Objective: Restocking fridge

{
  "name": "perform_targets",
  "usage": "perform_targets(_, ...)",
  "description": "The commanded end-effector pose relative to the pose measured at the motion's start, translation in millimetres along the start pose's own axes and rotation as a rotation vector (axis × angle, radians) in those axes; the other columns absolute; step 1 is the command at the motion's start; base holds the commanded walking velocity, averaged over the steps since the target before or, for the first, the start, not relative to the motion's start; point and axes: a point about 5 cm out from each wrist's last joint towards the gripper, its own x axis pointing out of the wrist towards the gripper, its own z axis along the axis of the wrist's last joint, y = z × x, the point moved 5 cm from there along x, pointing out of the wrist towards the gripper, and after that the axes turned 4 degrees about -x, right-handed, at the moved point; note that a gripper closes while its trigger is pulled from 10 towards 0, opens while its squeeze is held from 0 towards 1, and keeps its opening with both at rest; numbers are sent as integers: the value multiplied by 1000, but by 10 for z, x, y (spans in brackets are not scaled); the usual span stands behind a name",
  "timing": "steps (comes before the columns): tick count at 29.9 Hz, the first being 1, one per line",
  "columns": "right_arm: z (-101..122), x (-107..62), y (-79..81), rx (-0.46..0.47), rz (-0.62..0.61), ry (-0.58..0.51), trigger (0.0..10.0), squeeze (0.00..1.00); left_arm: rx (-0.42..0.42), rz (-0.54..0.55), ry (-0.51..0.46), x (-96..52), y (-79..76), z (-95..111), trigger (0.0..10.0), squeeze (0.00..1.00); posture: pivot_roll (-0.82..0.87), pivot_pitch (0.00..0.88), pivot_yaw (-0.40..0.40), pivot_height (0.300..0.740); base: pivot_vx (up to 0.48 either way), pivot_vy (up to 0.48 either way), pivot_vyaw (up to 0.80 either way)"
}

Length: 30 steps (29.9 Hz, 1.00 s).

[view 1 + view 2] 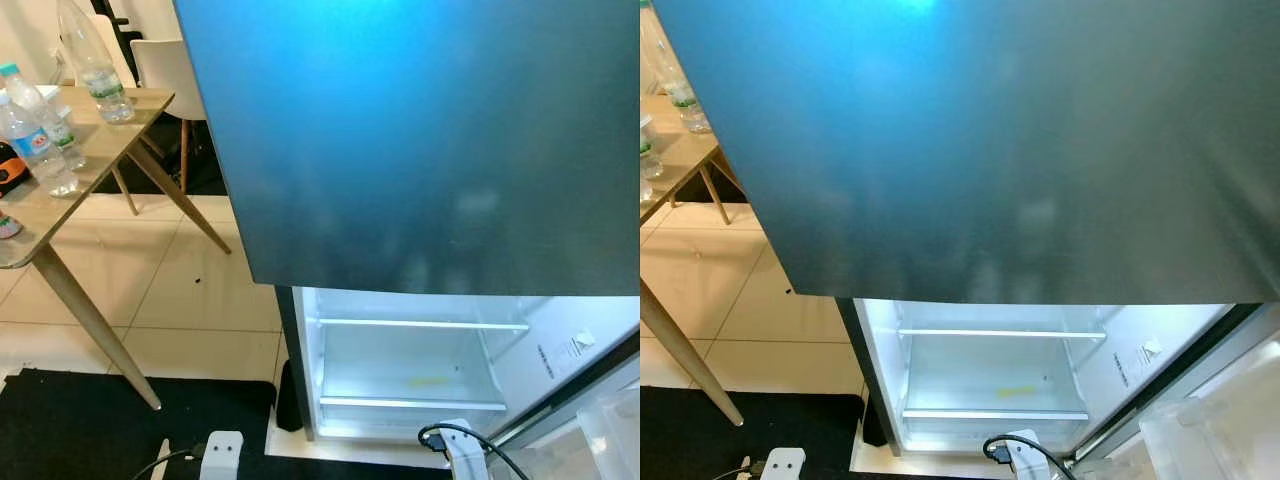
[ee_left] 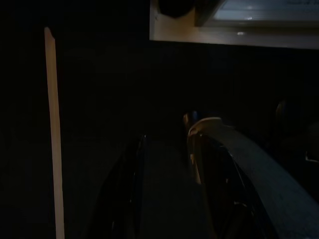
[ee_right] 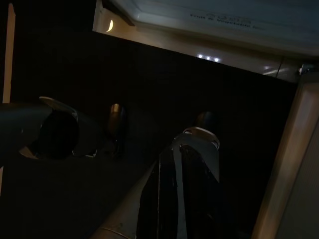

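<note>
A tall dark blue-grey fridge stands directly ahead, its glossy upper door shut and its lower compartment open and lit from inside. Inside that compartment a clear glass shelf runs across near the top, and a white plastic drawer sits below it with a small yellow mark on its floor. The lower door swings out to the robot's right, showing its white inner shelves.

To the robot's left stands a light wooden table with slanted legs. Several clear plastic water bottles stand on it, one taller bottle further back near a white chair. The floor is beige tile, with a black mat at the near edge.

Both arms hang low over the mat in deep shade. The left gripper shows two dark fingers with a gap between them, released and empty, the fridge's pale base ahead of their tips. For the right gripper, I cannot tell whether its fingers are parted or closed; the lit fridge base lies beyond its tips.
</note>
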Motion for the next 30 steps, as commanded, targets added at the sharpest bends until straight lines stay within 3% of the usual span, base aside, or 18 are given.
perform_targets(1, -95, -11, 6, 5, 5, 30, 10000, 0, -5, 5, 44, -22, 9, -150, 10000, 0, -1, 61, 0, 740, -345, 0, 0)
perform_targets(30, -104, -18, -16, 4, 0, 32, 10000, 0, 0, -3, 40, -19, -27, -145, 10000, 0, -1, 67, -3, 740, -337, 0, 0)
